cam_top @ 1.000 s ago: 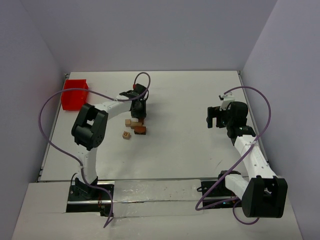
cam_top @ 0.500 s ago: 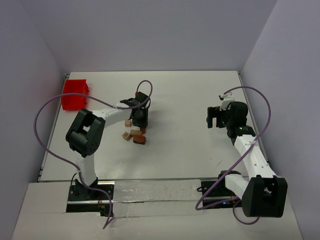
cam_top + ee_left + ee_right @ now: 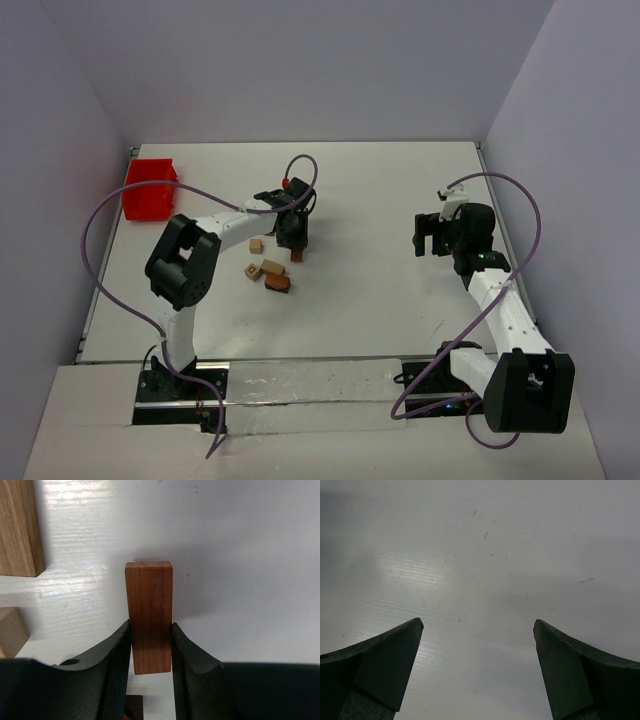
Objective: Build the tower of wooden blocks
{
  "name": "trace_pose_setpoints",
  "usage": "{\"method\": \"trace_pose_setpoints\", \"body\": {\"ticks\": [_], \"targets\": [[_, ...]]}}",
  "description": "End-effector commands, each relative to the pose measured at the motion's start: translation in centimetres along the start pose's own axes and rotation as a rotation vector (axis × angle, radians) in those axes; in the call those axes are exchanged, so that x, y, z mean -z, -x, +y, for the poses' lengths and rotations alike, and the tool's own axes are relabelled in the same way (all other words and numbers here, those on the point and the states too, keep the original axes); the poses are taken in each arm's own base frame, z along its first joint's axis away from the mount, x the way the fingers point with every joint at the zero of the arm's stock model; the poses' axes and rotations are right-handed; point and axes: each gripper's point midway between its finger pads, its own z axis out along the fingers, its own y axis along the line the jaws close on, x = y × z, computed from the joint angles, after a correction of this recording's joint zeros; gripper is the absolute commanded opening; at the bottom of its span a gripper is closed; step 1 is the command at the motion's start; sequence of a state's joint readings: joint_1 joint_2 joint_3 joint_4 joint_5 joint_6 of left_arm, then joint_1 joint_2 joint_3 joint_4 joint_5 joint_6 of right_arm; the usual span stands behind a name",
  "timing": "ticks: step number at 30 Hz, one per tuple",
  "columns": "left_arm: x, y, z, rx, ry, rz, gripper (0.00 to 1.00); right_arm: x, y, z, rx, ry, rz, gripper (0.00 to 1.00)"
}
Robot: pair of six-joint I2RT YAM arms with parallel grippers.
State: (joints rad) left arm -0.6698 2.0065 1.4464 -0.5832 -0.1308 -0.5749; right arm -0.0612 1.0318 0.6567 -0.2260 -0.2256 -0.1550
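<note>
Left pincer (image 3: 150, 626) is pinching the reddish-brown wooden cuboid (image 3: 149, 600) across its narrow sides, near the middle, so both ends stick out past the pads. Can't tell whether the far end touches the worktop (image 3: 370, 290). Right pincer (image 3: 478, 630) is spread wide, holding nothing, over bare surface on its own side. No wood block tower stands yet. Its parts are the loose wooden blocks (image 3: 272, 267), tan and dark brown, lying in a small cluster just left of the held piece, none stacked. Risks: even with the grip near the centre the cuboid can pivot between the pads once its end meets anything. Stood on a small face it tips easily, more so if released off-vertical. The wrist sits close to the cluster, so a sideways correction could scatter the blocks. The purple cable (image 3: 86, 245) loops wide off the left arm and could drag if the arm swings back. Room: plenty of bare worktop right of the cluster, through the middle toward the right arm, which is well apart. The red plastic tray (image 3: 140, 180) is off in the far-left corner, out of the way. Walls close the back and both sides, none near the work.
</note>
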Motion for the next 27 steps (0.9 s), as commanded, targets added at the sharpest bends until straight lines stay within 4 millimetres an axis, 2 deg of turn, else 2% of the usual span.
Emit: {"method": "trace_pose_setpoints", "body": {"ticks": [1, 10, 20, 27], "targets": [[-0.1, -1.0, -1.5, 0.026, -0.017, 0.03, 0.0, 0.0, 1.9, -0.3, 0.021, -0.013, -0.047, 1.0], [-0.9, -2.3, -2.3, 0.038, 0.021, 0.037, 0.0, -0.1, 1.8, -0.3, 0.02, -0.014, -0.042, 1.0], [-3.0, -4.0, -2.0, 0.055, 0.03, 0.092, 0.11, -0.1, 1.7, -0.4, 0.022, -0.017, -0.041, 1.0], [-3.5, -4.4, -2.3, 0.065, 0.029, 0.113, 0.1, -0.2, 1.6, -0.5, 0.02, -0.019, -0.035, 1.0]]}}
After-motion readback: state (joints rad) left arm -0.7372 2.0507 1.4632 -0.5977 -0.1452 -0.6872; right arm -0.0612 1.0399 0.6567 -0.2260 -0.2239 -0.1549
